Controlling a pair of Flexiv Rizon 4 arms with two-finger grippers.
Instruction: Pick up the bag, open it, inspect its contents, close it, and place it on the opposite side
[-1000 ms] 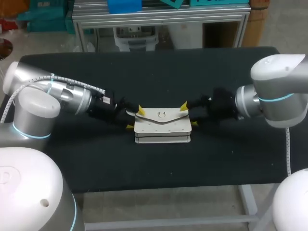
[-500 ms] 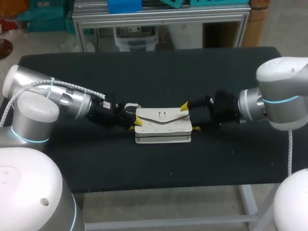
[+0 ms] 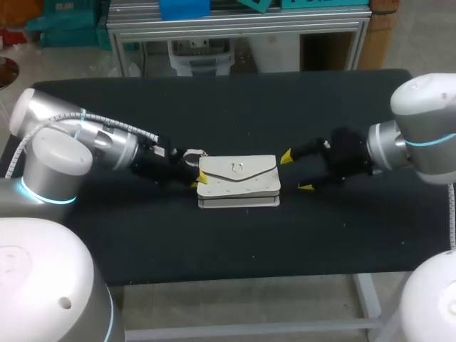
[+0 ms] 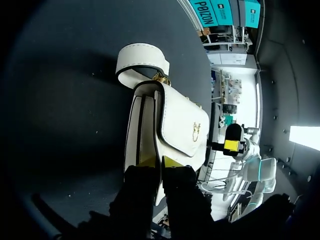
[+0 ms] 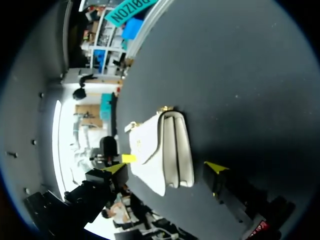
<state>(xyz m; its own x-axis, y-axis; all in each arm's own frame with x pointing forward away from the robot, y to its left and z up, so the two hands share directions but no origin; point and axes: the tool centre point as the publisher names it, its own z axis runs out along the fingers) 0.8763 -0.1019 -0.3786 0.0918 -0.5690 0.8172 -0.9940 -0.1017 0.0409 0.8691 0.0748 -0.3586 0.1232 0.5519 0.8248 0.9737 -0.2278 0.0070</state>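
Black counter under everything, nothing fancy. Starting with the left end effector: its fingers are pulled in narrow. In its wrist view the two yellow tips sit on either side of the near edge of the small white flap handbag. I'd call that pinched onto the bag, not just parked against it.

The bag runs out ahead of those fingers, lying flat on the counter. Its flap is down, with the little gold clasp on the front. The short white strap loop curls up just beside that end effector, at the other corner of the same end.

The right end effector is spread wide and holding nothing. Its tips are just off the bag's opposite end, not touching as far as the head view shows. From its wrist cam the bag sits ahead, lined up with the gap.

My read is that this is the last step, the move to the opposite side. The bag isn't off the counter yet and is closed again. The next move is probably a lift, and on a one-ended pinch the bag could sag or swing. Backing the right side away to let the left take the bag across seems sensible.
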